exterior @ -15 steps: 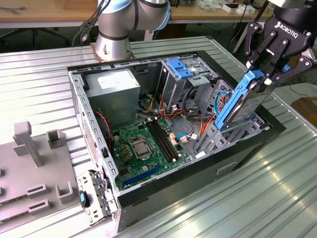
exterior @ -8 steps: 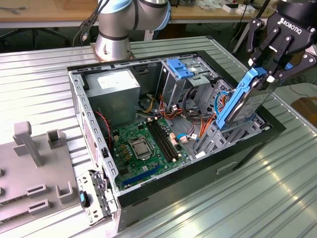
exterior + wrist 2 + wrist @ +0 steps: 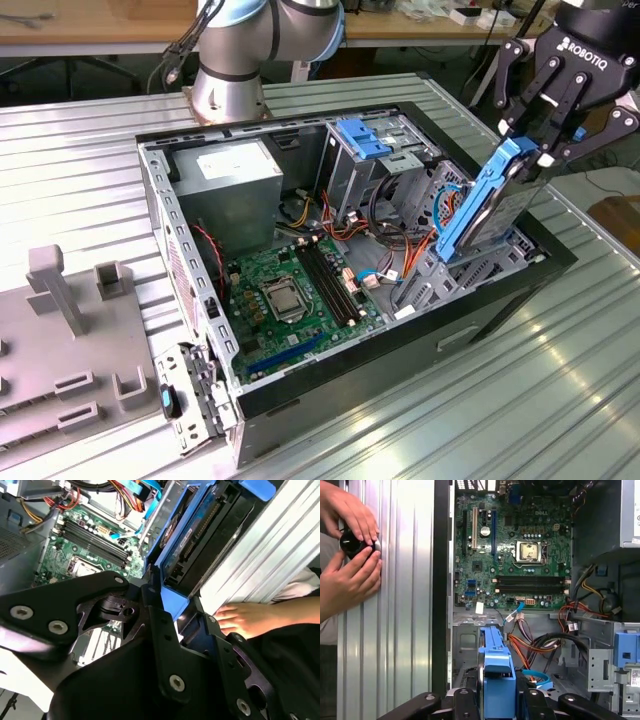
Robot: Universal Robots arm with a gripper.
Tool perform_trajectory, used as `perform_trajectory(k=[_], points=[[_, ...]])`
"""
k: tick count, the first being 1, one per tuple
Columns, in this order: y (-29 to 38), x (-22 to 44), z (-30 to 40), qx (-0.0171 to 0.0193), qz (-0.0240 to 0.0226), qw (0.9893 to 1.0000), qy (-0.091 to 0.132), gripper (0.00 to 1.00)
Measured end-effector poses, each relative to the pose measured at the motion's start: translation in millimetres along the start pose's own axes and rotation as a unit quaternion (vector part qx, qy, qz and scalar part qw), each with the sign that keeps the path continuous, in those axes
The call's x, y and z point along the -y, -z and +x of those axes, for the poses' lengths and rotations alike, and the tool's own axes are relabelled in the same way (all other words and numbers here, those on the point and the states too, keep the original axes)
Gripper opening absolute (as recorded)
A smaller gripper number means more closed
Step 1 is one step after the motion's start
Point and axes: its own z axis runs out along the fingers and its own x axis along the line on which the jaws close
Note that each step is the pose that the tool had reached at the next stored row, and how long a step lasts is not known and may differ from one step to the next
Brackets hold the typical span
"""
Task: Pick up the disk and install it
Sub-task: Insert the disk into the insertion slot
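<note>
The disk [image 3: 490,205], with its bright blue side rails, stands steeply tilted over the drive bay at the exterior view's right end of the open computer case [image 3: 190,260]. Its lower end sits down among the bay's metal walls. My gripper [image 3: 530,150] is shut on the disk's upper end, a black finger on each side of the blue rail. In both wrist views the disk [image 3: 195,535] [image 3: 496,665] runs out from between my fingers [image 3: 155,605] toward the case interior.
Inside the case lie a green motherboard [image 3: 290,290], a grey power supply [image 3: 235,180], a metal cage with a blue latch [image 3: 365,140] and loose cables [image 3: 540,645]. A person's hands [image 3: 350,575] hold a black round object [image 3: 352,542] on the ribbed table beside the case. A grey fixture [image 3: 60,340] stands at the exterior view's left.
</note>
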Motion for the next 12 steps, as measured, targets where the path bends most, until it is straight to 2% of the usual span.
perform_trajectory(k=[1,2,5,12], points=[[-0.1,0.0,-2.3,-0.0025,0.0,1.0,0.001,0.37],[0.0,0.0,-4.1,-0.0029,0.0,1.0,0.002,0.37],[0.2,0.0,-7.4,-0.003,0.0002,1.0,0.004,0.37],[-2.2,-0.8,-8.9,-0.0033,0.0005,1.0,0.008,0.37]])
